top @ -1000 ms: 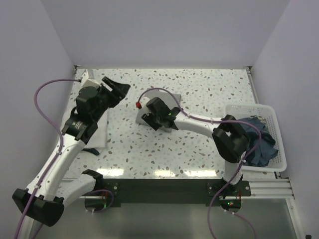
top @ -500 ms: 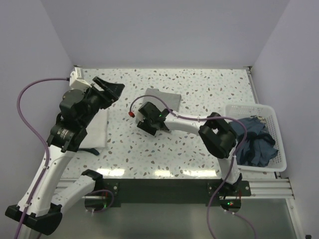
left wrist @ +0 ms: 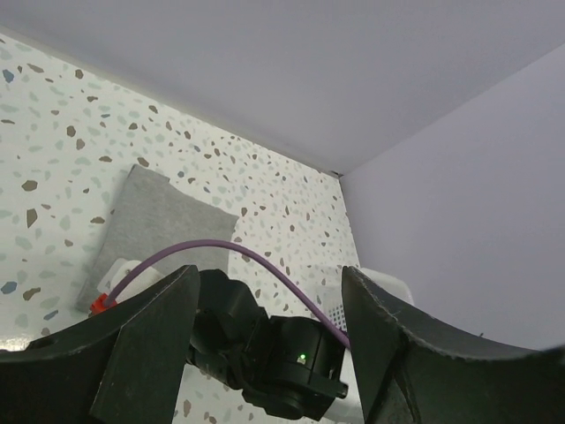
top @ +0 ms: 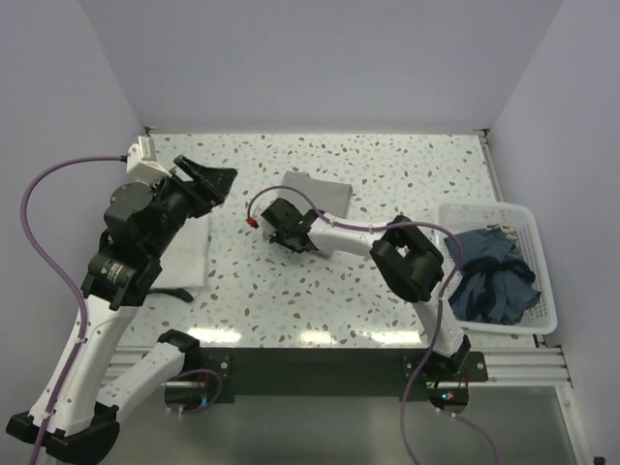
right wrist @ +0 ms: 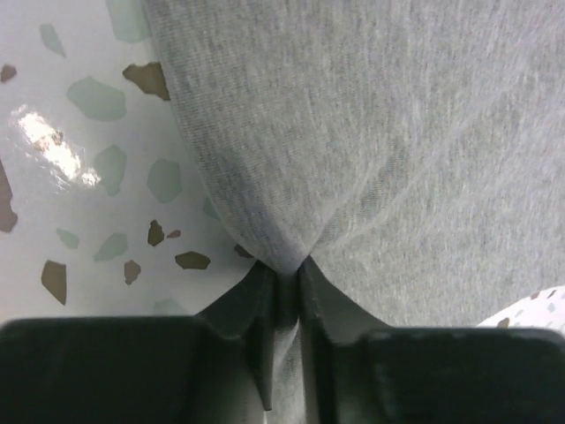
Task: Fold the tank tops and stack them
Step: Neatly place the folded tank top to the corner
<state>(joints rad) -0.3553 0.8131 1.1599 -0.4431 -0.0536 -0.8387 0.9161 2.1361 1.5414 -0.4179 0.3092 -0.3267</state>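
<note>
The light heather grey tank top (top: 320, 191) lies folded at the table's middle back, also in the left wrist view (left wrist: 152, 225). My right gripper (top: 294, 217) sits at its near left edge, shut on a pinched fold of the grey knit (right wrist: 282, 263). The white tank top (top: 191, 254) lies folded flat at the left. My left gripper (top: 217, 178) hangs above the table to the right of the white tank top, open and holding nothing; its fingers (left wrist: 146, 349) frame the right arm's wrist below.
A white lattice basket (top: 539, 254) stands at the right edge holding dark blue clothes (top: 496, 281); its corner shows in the left wrist view (left wrist: 378, 284). Purple cables loop off both arms. Walls close the back and both sides.
My right gripper came down onto the grey tank top's edge and shut on the fabric. The left arm drew back to the left, still open.
</note>
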